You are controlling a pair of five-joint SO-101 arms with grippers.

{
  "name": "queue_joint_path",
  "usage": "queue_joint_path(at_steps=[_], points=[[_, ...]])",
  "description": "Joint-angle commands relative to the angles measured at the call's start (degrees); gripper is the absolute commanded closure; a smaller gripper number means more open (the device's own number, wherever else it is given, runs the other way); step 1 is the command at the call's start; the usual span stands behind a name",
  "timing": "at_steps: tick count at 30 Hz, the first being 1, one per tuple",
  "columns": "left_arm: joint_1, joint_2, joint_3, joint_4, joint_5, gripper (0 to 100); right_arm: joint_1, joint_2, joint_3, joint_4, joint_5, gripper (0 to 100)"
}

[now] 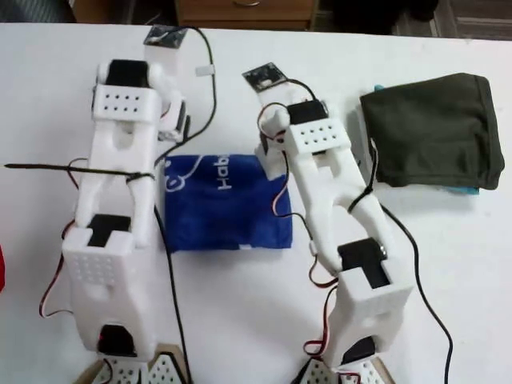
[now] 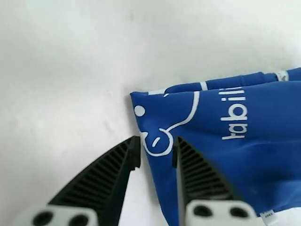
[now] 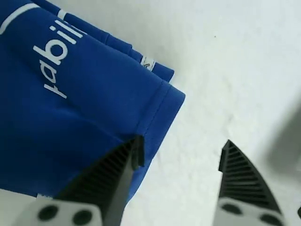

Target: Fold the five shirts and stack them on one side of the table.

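A folded blue shirt (image 1: 224,202) with white print lies on the white table between the two arms. My left gripper (image 2: 156,150) is open at the blue shirt's (image 2: 235,141) far left corner, one finger over the cloth and the other over the bare table beside it. At the shirt's (image 3: 80,108) far right corner my right gripper (image 3: 182,151) stands wide open, with one fingertip (image 3: 136,151) above the hem and the other above the table. A folded dark green shirt (image 1: 432,132) rests at the right side on top of a teal one (image 1: 462,190).
Cables trail from both arms across the table (image 1: 240,304). A red object (image 1: 2,268) pokes in at the left edge. Wooden furniture (image 1: 244,12) stands beyond the far edge. Bare table lies in front of the blue shirt.
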Motion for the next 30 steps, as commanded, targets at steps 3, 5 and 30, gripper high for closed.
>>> queue_joint_path(at_steps=[3,5,30], points=[[-1.85,-0.79,-2.15,1.32,-0.26,86,0.04,-3.82,-2.11,-4.88,-0.35,73.5],[-1.85,-0.7,-2.07,1.32,-0.26,86,0.04,-3.56,-2.11,-9.01,-0.35,73.5],[-4.92,-1.14,0.92,2.02,-0.26,86,-7.16,-2.33,2.46,-1.98,-7.21,59.3]])
